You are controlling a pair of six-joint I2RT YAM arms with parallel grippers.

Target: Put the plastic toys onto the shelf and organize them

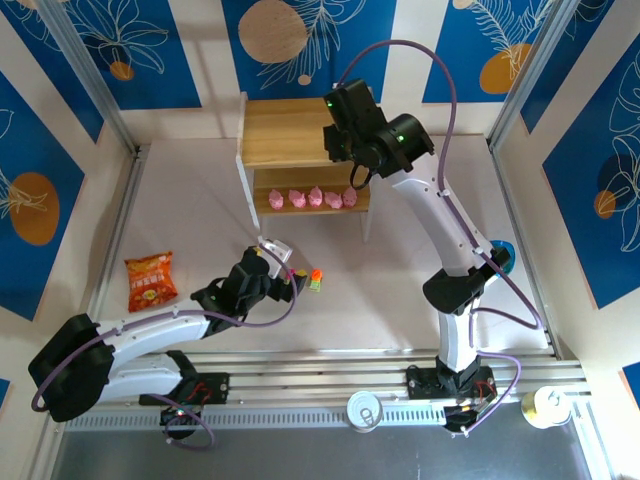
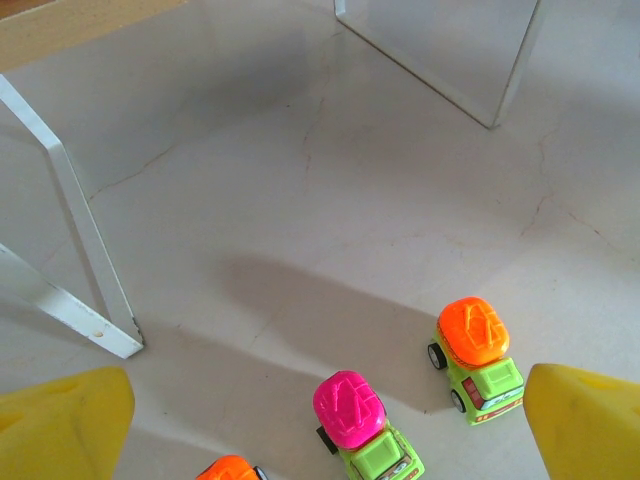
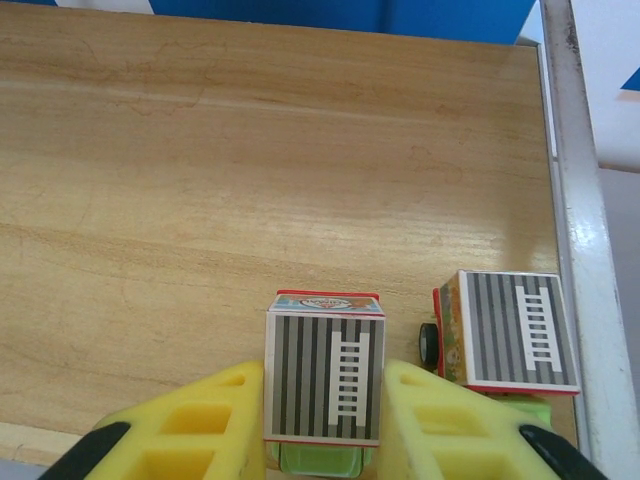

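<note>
Right gripper (image 3: 322,368) closed on 1 ladder-striped toy car (image 3: 323,390) on the shelf (image 3: 250,180) top board, just beside 1 matching car (image 3: 510,335); front label unreadable. Left gripper (image 2: 330,400) wide open, empty, above magenta-topped car (image 2: 350,412) and orange-topped car (image 2: 475,335) on the bench (image 2: 300,200). 5 pink figures (image 1: 310,198) line the lower board.

I see a pale, pinkish-white desk (image 1: 200,200) boxed in by upright wall panels. The panels are deep blue (image 1: 150,50) with white line-drawn leaves, broken by plain white stripes (image 1: 205,50). A tan disc (image 1: 273,30) sits on the far wall and an orange one (image 1: 33,208) on the left. Grey metal posts (image 1: 90,80) slant up at the far corners. Ribbed aluminium rails (image 1: 320,370) run along the near edge. Light is soft and even. The left wrist view shows hairline cracks (image 2: 320,120) in the desk.
</note>
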